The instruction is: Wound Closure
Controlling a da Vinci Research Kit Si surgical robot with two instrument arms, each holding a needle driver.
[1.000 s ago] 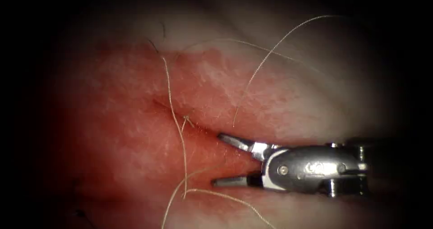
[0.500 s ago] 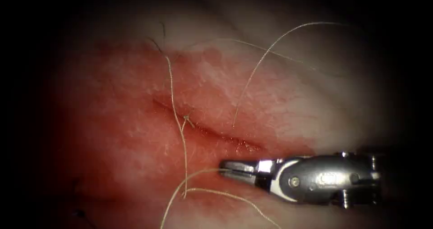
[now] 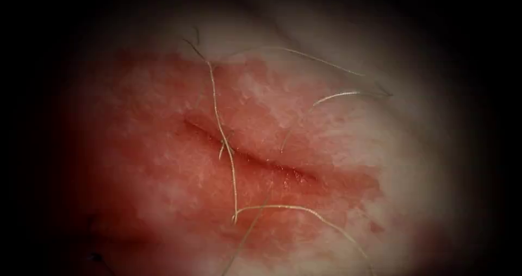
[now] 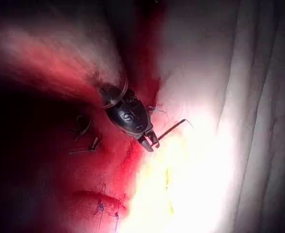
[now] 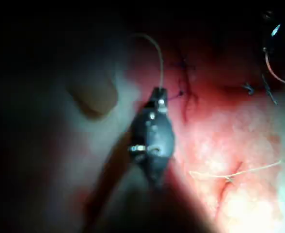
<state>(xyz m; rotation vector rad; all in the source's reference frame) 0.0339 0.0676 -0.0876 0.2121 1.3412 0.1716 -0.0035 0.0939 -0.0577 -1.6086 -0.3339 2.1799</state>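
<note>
The thread (image 5: 159, 58) is pinched in the right gripper (image 5: 159, 92) and the needle (image 4: 174, 127) in the left gripper (image 4: 150, 141), outside the tissue (image 3: 163, 167), whose cut (image 3: 255, 159) runs ten-to-four o'clock.

The thread (image 3: 234, 183) runs off the endoscope view's bottom edge, so its far ends stay out of sight. In the left wrist view the left tool (image 4: 150, 141) grips a thin dark strand too small to name. The right tool (image 5: 159, 94) is blurred; its jaws look closed on pale thread.
</note>
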